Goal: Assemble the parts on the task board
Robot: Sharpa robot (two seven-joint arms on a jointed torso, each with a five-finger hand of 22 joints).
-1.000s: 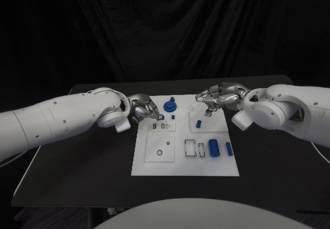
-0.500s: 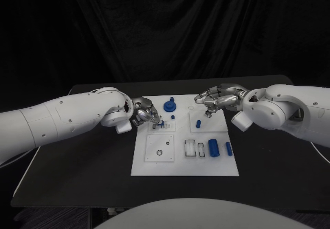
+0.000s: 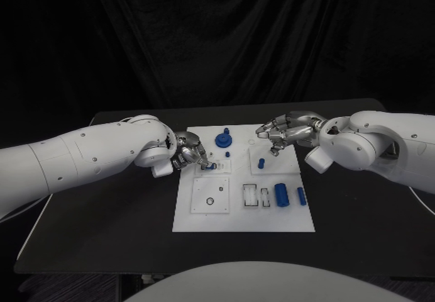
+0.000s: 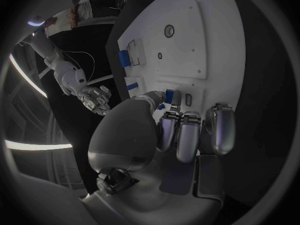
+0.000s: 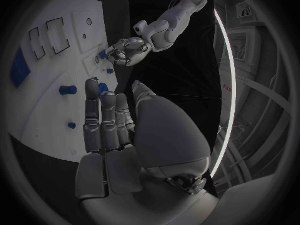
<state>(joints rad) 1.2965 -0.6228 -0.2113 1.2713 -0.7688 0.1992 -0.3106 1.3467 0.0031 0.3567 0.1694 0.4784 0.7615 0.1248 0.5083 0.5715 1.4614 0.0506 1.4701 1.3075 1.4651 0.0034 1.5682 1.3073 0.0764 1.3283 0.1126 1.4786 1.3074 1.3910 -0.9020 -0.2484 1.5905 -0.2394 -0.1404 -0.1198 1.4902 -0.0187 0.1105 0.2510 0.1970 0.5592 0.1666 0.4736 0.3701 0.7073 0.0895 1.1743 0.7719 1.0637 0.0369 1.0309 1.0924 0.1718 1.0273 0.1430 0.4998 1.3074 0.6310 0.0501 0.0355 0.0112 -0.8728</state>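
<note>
My left hand (image 3: pixel 192 156) pinches small blue part (image 4: pixel 169 96) over slots at far left of task board (image 3: pixel 243 223), seating it; next: press straight down. Right hand (image 3: pixel 283 133) hovers, fingers curled, empty

left hand (image 3: pixel 190 155): low over the board's (image 3: pixel 243 223) far left part, fingertips on a small blue piece (image 3: pixel 209 166) at the slots.
right hand (image 3: pixel 283 133): above the far right corner, blue pegs (image 3: pixel 261 163) just beneath it.
between hands: a low round blue knob (image 3: pixel 224 138) stands in the gap.
nearer than both hands: flat cutouts and two lying blue blocks (image 3: pixel 282 194).
</note>
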